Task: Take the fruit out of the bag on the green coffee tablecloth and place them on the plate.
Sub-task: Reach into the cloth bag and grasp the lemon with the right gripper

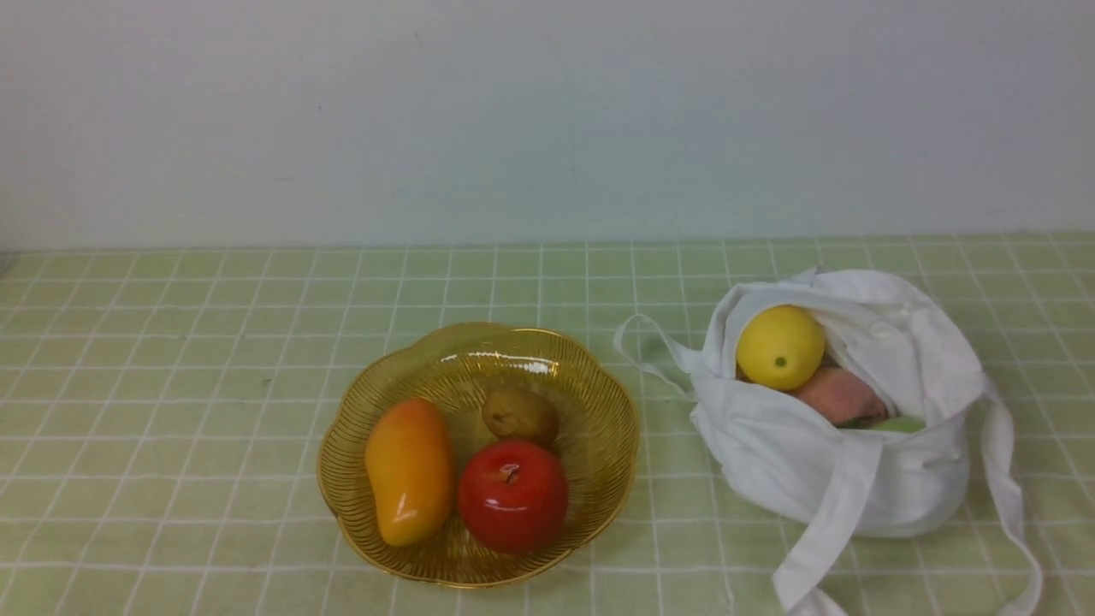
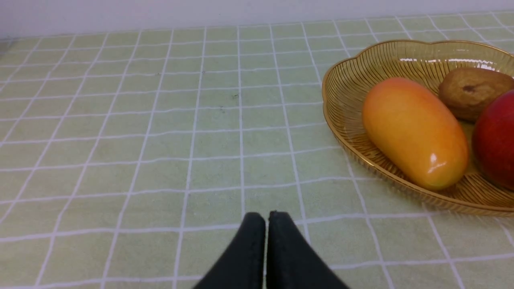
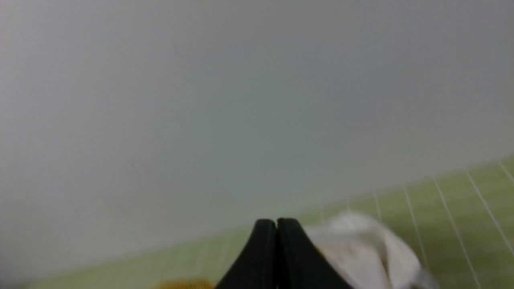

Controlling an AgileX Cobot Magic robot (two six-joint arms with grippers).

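— Fruit first: where do we stand?

— Three pieces lie in the plate (image 1: 618, 402) on the left part of the tablecloth (image 1: 171, 385): a mango (image 1: 409, 470), a red apple (image 1: 511, 496) and a small brown kiwi (image 1: 519, 414) behind them. The bag (image 1: 855, 479) sits to the right of the plate, near it but apart. Its mouth is open toward us, showing a lemon (image 1: 780, 347) on top, a peach (image 1: 838, 395) under it and a sliver of green fruit (image 1: 898, 424) at the lip.

— And our claws?

— Neither shows in the front view. The left claw (image 2: 267, 224) has its fingers (image 2: 251, 249) pressed together over bare cloth beside the plate, gripping nothing. The right claw (image 3: 276, 228) is closed on nothing too, near the bag and aimed mostly at the wall (image 3: 200, 100).

— So we judge we are between picks, with the bag's fruit yet to move.

— Yes. The lemon looks like our next one, since it sits highest and most exposed. We need to spread the right claw, lower it into the bag's mouth and close across the lemon without snagging the folds or the strap (image 1: 825, 530) trailing in front.

— Then it goes into the free room on the plate's right side.
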